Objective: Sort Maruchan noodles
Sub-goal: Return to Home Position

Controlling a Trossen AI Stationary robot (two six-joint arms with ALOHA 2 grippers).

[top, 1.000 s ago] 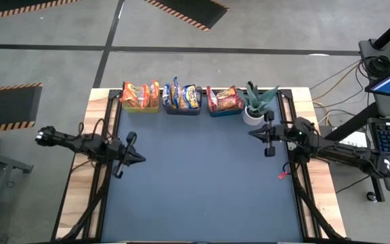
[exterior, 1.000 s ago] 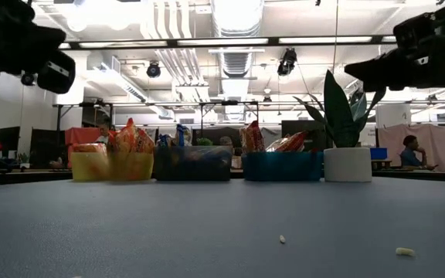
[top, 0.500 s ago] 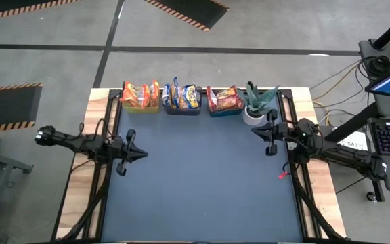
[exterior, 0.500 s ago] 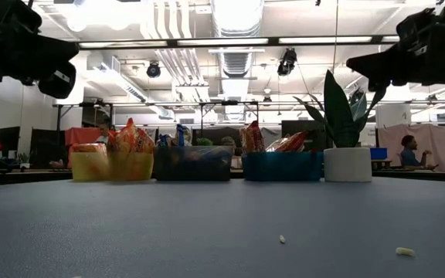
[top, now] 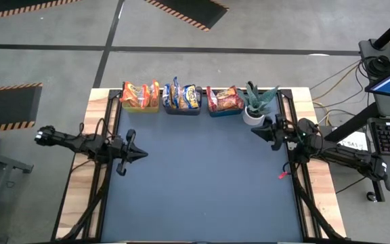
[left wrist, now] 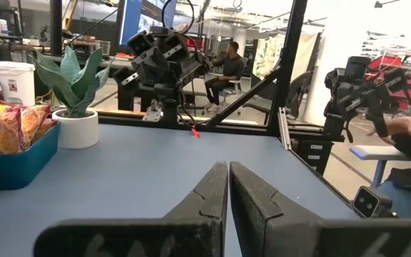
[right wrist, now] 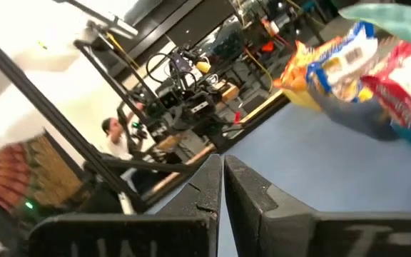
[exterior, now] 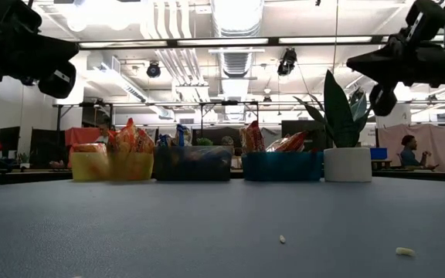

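Note:
The Maruchan noodles stand on edge in three bins along the table's far edge. Orange packets (top: 138,92) fill the yellow bin (exterior: 99,165). Yellow-and-blue packets (top: 183,95) are in the dark bin (exterior: 195,164), and red packets (top: 223,98) in the blue bin (exterior: 283,166). My left gripper (top: 143,155) hovers shut at the table's left side, pointing level toward the right edge, with nothing in it. My right gripper (top: 254,131) hovers shut at the far right beside the plant, pointing toward the left edge. Both shut finger pairs show in the wrist views (left wrist: 228,171) (right wrist: 222,161).
A spiky plant in a white pot (top: 254,108) stands next to the blue bin, close to my right gripper. Small crumbs (exterior: 402,251) lie on the blue mat near the front. A red clip (top: 283,175) sits at the mat's right border. People sit in the room beyond.
My right gripper has rolled about its own pointing line while staying in place at the far right; its side part, which stuck out toward the near edge, now does so less and hangs lower. The packets and bins have not moved.

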